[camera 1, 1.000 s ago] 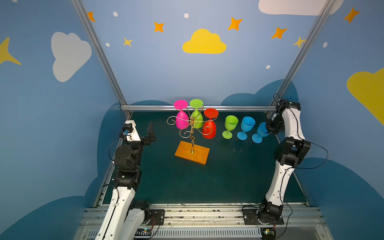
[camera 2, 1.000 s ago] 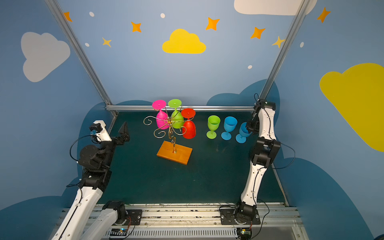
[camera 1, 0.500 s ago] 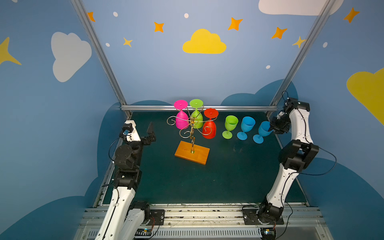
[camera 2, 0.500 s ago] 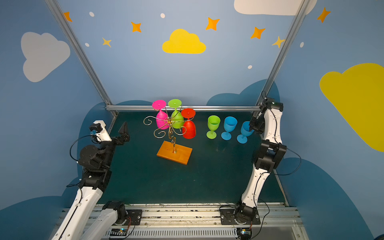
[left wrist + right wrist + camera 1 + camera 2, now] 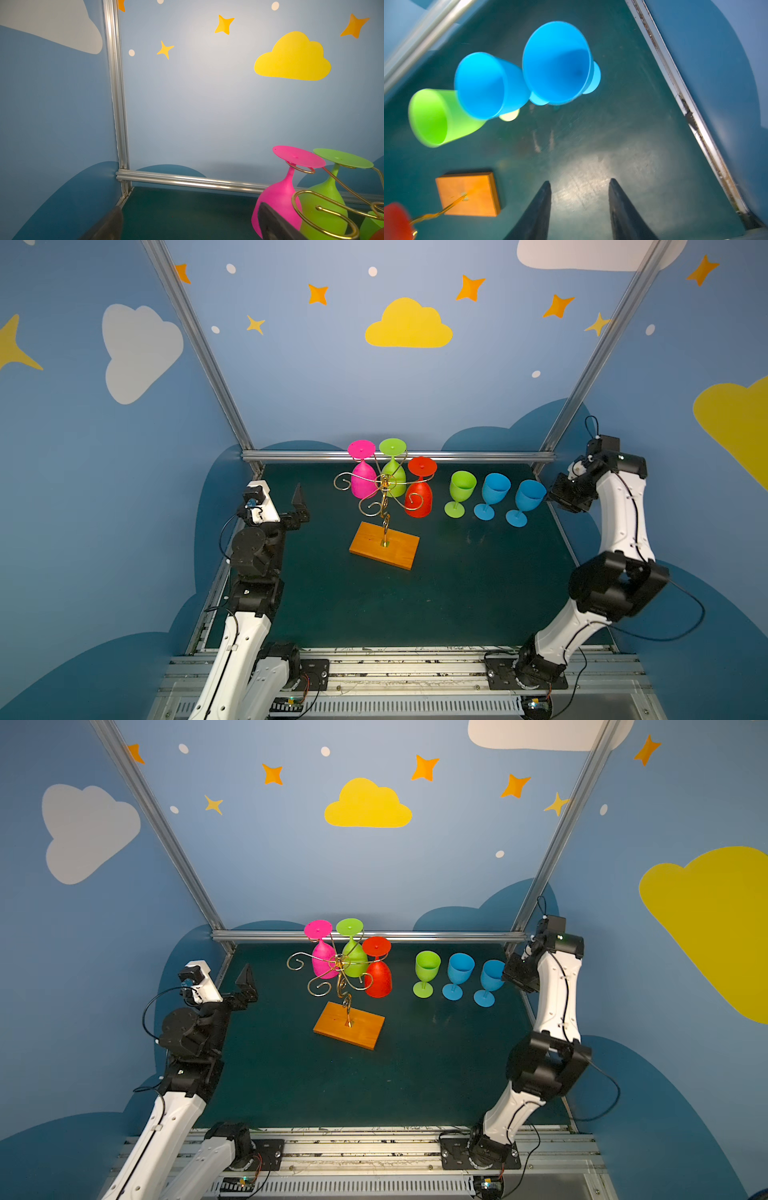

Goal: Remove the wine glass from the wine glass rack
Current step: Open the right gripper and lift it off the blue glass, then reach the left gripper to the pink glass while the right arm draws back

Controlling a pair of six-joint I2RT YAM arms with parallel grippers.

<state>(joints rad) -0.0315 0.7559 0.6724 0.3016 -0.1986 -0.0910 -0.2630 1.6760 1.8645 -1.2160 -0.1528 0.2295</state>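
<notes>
One wine glass rack (image 5: 384,506) stands on its wooden base (image 5: 384,546) at mid-bench (image 5: 457,593), toward the far edge. Three glasses hang upside down in its gold scrolls: a pink wine glass (image 5: 362,486), a green wine glass (image 5: 395,480) and a red wine glass (image 5: 419,501). Three more stand upright in a row toward the far right corner: a lime standing glass (image 5: 460,489), a middle blue glass (image 5: 494,489) and an end blue glass (image 5: 528,493). The right gripper (image 5: 579,181), jaws parted and grasping nothing, is just beside the end blue glass at the right edge. The left gripper (image 5: 189,207), spread wide and released, is at the left edge.
</notes>
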